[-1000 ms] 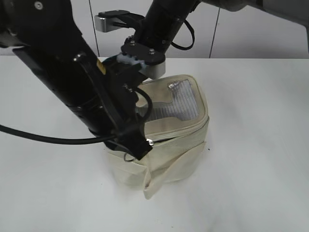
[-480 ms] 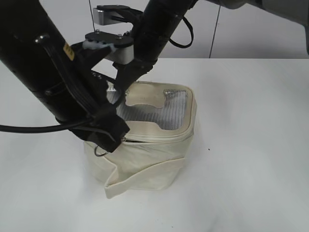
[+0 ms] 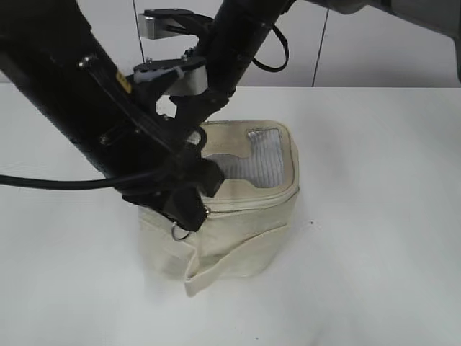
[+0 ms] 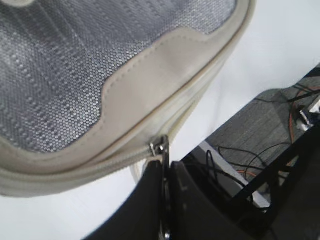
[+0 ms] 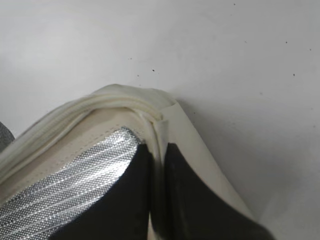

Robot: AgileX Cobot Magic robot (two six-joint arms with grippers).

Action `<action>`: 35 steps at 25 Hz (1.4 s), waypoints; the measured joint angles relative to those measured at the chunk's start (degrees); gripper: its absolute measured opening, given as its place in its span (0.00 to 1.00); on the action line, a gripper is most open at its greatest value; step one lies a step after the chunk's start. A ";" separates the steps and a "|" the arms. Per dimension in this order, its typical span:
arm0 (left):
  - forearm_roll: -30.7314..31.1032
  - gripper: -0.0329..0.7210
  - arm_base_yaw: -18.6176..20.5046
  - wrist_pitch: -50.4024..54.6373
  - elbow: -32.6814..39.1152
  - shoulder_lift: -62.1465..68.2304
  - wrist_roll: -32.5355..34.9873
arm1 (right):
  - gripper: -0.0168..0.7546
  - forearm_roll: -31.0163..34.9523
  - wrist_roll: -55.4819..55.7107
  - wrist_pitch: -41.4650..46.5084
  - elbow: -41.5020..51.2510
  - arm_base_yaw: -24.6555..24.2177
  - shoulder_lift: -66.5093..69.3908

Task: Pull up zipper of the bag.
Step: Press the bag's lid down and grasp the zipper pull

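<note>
So we've got one bag (image 3: pixel 238 216) sitting on the white table (image 3: pixel 382 216), roughly mid-frame, cream with one grey mesh panel (image 3: pixel 252 162) on the lid. We can't see inside it, the lid's down.

Two grippers are on it. Our left gripper (image 4: pixel 165 172) is pinched nearly shut at the front lid edge, right on the zipper (image 4: pixel 100 162), with one silver slider (image 4: pixel 159 146) at its fingertips; whatever it's pinching between them looks like the pull, though we can't make it out. One ring pull (image 3: pixel 180 232) dangles below in the exterior view. Our right gripper (image 5: pixel 159 155) is clamped narrow on the back rim of the bag, cream edge squeezed between both fingers.
</note>
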 joint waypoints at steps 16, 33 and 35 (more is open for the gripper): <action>3.86 0.05 -0.12 0.64 -0.17 1.08 -5.42 | 0.08 -0.94 0.04 0.00 0.00 -0.06 0.00; 15.99 0.05 1.39 4.49 -0.34 -2.60 -16.65 | 0.08 -0.36 1.29 -1.02 -0.10 -0.17 0.00; 13.71 0.05 1.39 4.59 -0.34 -2.41 -16.70 | 0.08 -0.06 1.29 -0.77 -0.10 -0.17 0.00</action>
